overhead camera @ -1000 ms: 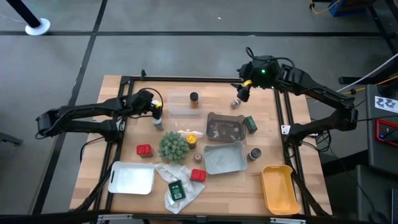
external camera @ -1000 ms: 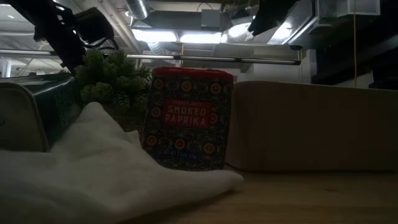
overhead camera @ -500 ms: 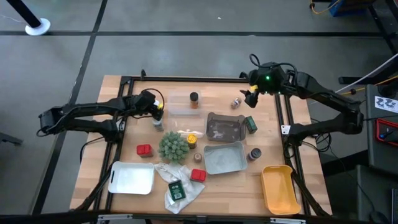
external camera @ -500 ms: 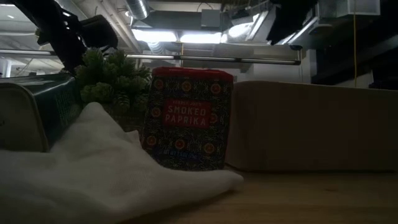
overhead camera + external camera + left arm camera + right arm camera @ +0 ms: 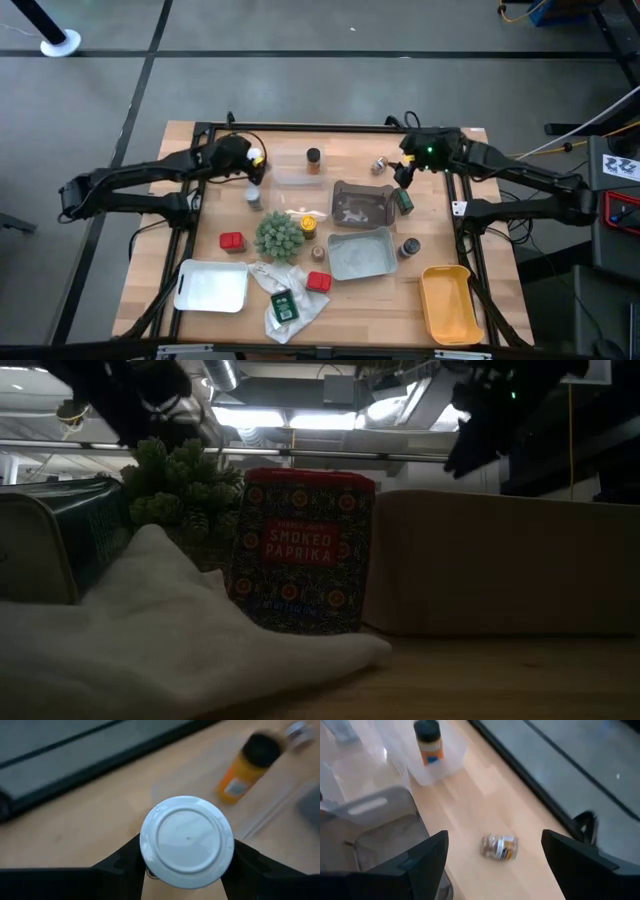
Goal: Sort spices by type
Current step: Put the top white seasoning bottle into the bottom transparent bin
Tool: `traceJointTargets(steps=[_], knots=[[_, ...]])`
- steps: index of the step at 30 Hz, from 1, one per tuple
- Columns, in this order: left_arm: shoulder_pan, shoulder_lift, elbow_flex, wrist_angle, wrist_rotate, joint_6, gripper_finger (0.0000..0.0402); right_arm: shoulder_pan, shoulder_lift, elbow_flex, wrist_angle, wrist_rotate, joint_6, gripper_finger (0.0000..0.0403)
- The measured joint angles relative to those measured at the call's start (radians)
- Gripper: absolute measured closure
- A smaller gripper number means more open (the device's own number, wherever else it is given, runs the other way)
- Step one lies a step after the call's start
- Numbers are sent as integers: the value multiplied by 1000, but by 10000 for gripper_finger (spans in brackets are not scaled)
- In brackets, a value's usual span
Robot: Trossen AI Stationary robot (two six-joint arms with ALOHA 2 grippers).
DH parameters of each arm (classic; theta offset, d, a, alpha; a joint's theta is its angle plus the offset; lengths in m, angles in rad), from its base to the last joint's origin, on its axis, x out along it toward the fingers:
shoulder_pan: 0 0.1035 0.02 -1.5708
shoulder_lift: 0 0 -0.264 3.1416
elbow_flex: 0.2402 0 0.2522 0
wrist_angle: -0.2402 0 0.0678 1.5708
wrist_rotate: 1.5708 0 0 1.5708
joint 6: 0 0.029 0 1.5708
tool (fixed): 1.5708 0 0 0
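At the table's far left, the left gripper (image 5: 186,870) clasps a white-capped jar (image 5: 186,841); an orange jar (image 5: 314,160) stands in the clear tray (image 5: 292,178). The right gripper (image 5: 403,172) hangs spread, empty.

Looks like a robotics lab or workshop space. The wooden table (image 5: 200,135) sits in a black metal frame on a bare grey concrete floor (image 5: 300,70), cables trail off at the side, and exposed ducts (image 5: 225,375) and strip lights (image 5: 300,420) run overhead.
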Motion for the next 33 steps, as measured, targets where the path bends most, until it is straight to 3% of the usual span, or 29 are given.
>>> traceJointTargets(steps=[7,14,22,33], knots=[[-18,-1,142,12,84,71,219,0,0,-143,113,-1,61,84],[-113,42,156,15,180,81,219,0,0,-199,129,2,92,84],[-242,213,155,34,169,119,218,0,0,-204,142,4,93,84],[-251,409,155,146,128,147,218,0,0,-204,143,-4,93,84]])
